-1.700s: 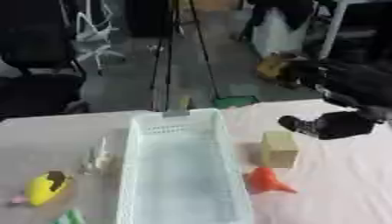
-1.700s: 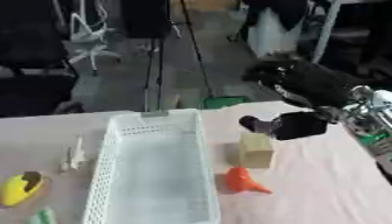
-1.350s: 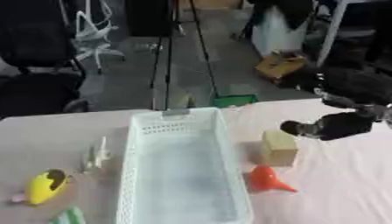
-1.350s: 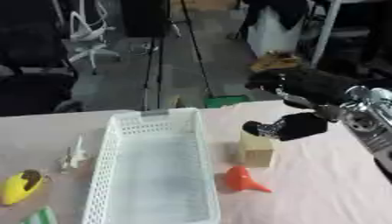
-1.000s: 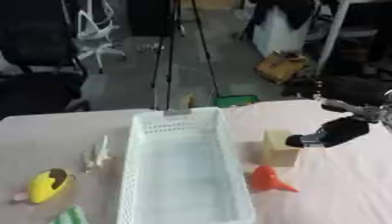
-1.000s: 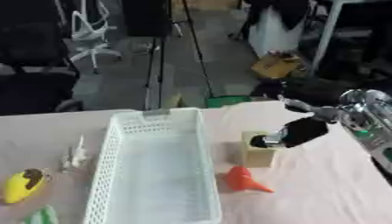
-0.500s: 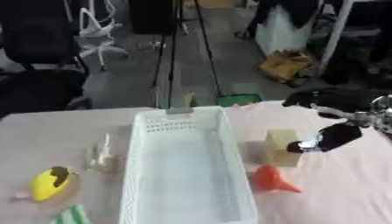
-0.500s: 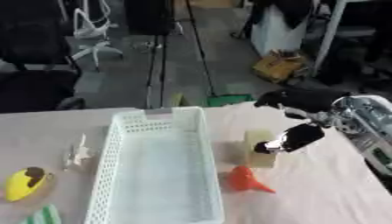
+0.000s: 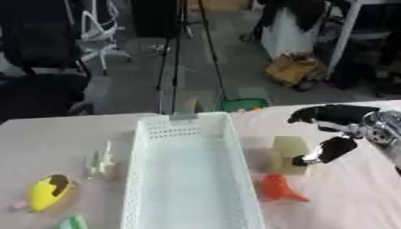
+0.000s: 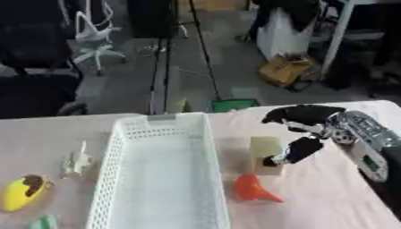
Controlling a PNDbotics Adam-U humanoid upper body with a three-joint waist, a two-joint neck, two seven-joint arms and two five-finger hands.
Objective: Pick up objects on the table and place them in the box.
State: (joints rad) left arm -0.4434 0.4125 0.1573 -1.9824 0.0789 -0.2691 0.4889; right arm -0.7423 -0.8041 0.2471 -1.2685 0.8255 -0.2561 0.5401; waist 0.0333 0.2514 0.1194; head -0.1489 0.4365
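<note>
- No text, label, brand, number or sign can be read anywhere in either view.
- The white box (image 9: 188, 179) shows only its perforated wall, with no lettering.
- The tan block (image 10: 265, 154), orange funnel-shaped piece (image 10: 252, 188) and yellow object (image 9: 47, 193) bear no legible marks.
- The right hand (image 10: 301, 118) and its silver forearm show no readable writing.

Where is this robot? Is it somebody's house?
Probably not a house. It looks like a lab or workshop: a black tripod on a bare grey floor, office chairs, and a cardboard box lying behind the table.
</note>
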